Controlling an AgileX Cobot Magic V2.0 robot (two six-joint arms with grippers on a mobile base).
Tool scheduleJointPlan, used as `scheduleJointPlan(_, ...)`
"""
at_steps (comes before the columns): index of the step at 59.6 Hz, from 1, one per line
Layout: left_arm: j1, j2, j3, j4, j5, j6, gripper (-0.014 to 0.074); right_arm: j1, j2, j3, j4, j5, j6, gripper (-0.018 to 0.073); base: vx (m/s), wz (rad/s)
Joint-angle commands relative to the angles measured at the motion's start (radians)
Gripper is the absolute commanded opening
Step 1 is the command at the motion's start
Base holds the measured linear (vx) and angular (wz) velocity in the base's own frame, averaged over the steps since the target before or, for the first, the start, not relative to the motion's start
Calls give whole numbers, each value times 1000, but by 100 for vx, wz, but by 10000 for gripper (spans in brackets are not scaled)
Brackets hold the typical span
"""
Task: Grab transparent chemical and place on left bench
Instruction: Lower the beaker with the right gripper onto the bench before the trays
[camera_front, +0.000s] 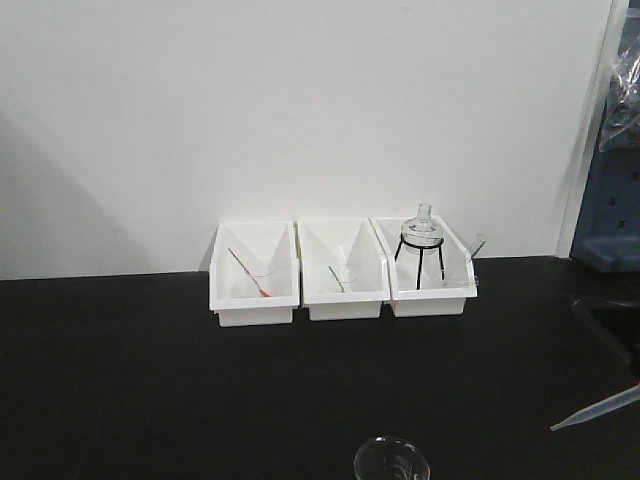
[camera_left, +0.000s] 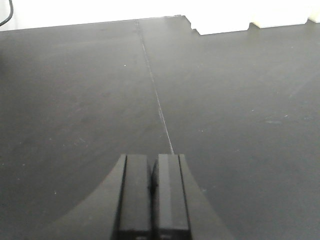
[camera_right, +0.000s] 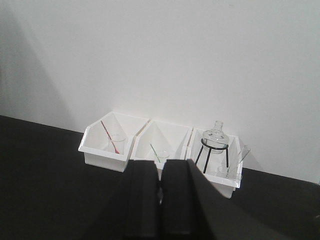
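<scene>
- Three white open-topped plastic bins stand side by side against a plain white wall.
- Left bin: a small clear glass beaker with a thin red-tipped rod leaning in it.
- Middle bin: a thin green-tinted rod.
- Right bin: a round clear glass flask sitting on a black wire tripod stand, with a clear tube leaning at the right corner.
- The rim of a clear graduated glass beaker shows at the bottom edge of the front view.

I see a thin translucent plastic pipette, a flat matte black worktop, faintly scuffed, under my left gripper, and smooth white plastic bins with a clear glass flask beyond my right gripper.
</scene>
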Motion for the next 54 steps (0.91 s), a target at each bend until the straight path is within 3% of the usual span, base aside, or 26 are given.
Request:
scheduleJointPlan(1, -2, -19, 16, -1, -78, -8, -3, -3, -1, -30, 6, -52, -2, -4, 0, 1)
scheduleJointPlan(14, -2, -19, 16, -1, -78, -8, -3, -3, 136, -45, 94, -125, -2, -4, 0, 0)
scheduleJointPlan(33, -2, -19, 16, -1, -78, -8, -3, 0, 538, -257, 112, 44, -2, -1, 0, 0)
scheduleJointPlan(54, -2, -19, 16, -1, -78, -8, -3, 0, 776, -418, 258, 147, -57, -1, 0, 0)
